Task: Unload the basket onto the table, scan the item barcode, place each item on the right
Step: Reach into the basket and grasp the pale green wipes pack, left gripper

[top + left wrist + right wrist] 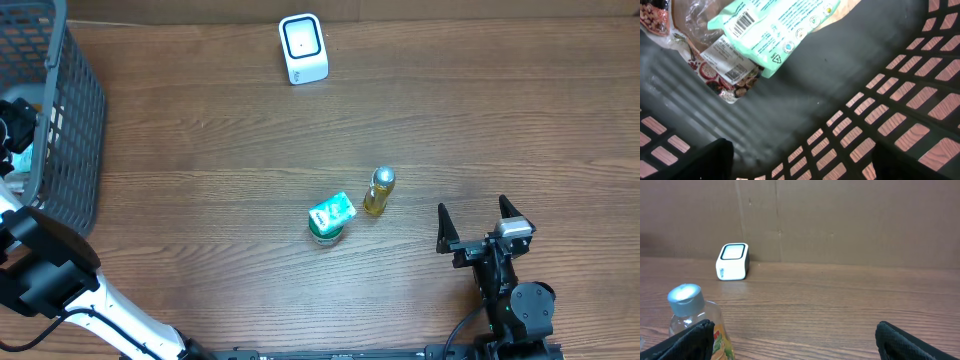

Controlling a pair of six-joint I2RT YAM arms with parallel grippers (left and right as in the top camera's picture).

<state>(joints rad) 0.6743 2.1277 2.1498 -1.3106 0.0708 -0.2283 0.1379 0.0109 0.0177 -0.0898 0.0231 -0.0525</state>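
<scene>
In the left wrist view a mint-green packet (pixel 775 25) with a printed barcode lies on a clear snack bag (pixel 720 65) on the basket floor (pixel 840 65). My left gripper (pixel 800 167) hangs above the basket floor, a little short of the packet, open with nothing between its fingers. The white scanner (pixel 303 48) stands at the table's far edge and also shows as the scanner (pixel 733 261) in the right wrist view. My right gripper (pixel 483 225) rests open and holds nothing at the front right. A yellow bottle (pixel 379 191) stands just to its left.
The grey mesh basket (pixel 75 110) fills the far left corner, with my left arm (pixel 60 270) reaching into it. A green-labelled tub (pixel 329 217) sits beside the yellow bottle (pixel 692 320) near the table's middle. A brown cardboard wall (pixel 840 220) backs the table.
</scene>
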